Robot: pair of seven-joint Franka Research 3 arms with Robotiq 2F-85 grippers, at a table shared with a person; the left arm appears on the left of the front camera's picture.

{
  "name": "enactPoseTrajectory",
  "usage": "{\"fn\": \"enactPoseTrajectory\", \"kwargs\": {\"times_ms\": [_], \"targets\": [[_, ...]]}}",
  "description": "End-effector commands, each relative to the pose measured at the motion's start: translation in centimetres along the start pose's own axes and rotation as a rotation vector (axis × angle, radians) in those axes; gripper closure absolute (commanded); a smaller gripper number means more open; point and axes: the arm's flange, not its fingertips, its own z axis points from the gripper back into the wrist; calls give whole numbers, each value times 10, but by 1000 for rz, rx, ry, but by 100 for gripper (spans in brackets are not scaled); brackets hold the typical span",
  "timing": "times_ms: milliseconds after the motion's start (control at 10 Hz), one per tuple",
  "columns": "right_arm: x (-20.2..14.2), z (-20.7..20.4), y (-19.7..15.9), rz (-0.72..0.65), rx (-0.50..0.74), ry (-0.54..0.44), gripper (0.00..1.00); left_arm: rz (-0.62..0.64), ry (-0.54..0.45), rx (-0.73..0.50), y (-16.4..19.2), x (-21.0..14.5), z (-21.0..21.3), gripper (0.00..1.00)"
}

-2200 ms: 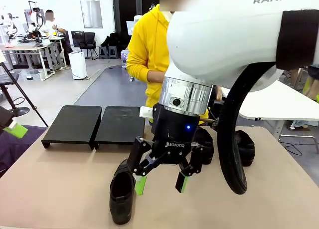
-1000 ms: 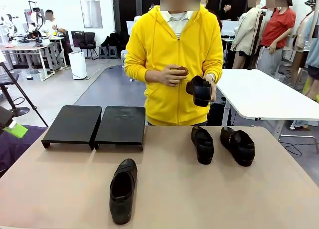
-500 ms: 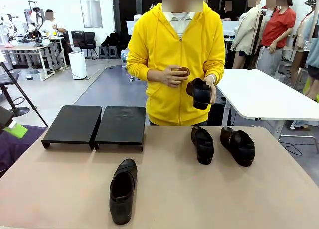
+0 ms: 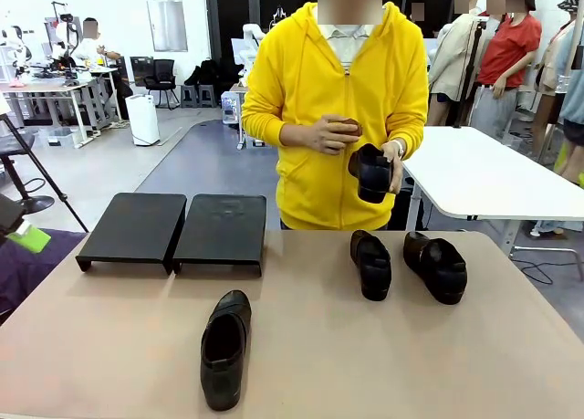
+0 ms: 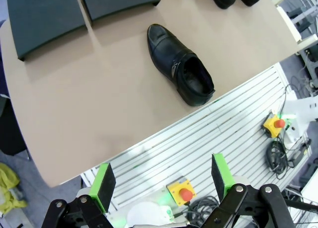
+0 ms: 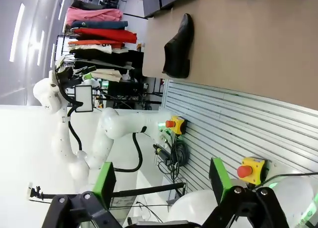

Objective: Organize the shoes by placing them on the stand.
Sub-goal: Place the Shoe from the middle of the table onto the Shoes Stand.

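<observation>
**Three shoes on the bench, a fourth in the person's hand, both claws spread**

Front view: The stand [image 4: 173, 229] sits at the far left of the bench [image 4: 109, 346], its two black panels side by side. There are four shoes. A lone shoe [image 4: 224, 349] lies on the robot's side of the stand, in line with its right panel. A pair [image 4: 371, 265] lies side by side well to the right of the stand. The fourth shoe [image 4: 374, 172] is up in the air beyond the bench, right of the stand. A person in a yellow hoodie [image 4: 301, 90] grips it in one hand [image 4: 394, 156]. The other hand [image 4: 319, 134] holds a small brown thing [image 4: 347, 126] beside it, both forearms bent in at chest height.

Left wrist view: The left claw [image 5: 161, 177] hangs off the bench's near edge, tilted down, its green pads wide apart and clamped on nothing. The lone shoe lies ahead, toe toward the stand's two panels. Two yellow boxes with red buttons [image 5: 181, 190] sit below.

Right wrist view: The right claw [image 6: 160, 181] is rolled sideways, its pads wide apart and holding nothing. The lone shoe lies by the bench edge.
</observation>
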Motion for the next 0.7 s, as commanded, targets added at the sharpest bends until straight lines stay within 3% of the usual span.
{"fn": "enactPoseTrajectory", "kwargs": {"times_ms": [0,100,300,500,600], "targets": [[1,3,2,29,26,-8,0,225,53,178,-15,20,-21,0],[1,3,2,29,26,-8,0,146,147,179,-45,51,-72,0],[1,3,2,29,26,-8,0,169,162,219,-87,89,-144,0],[1,3,2,29,26,-8,0,190,315,122,-118,85,-227,0],[1,3,2,29,26,-8,0,217,334,182,-129,73,-259,0]]}}
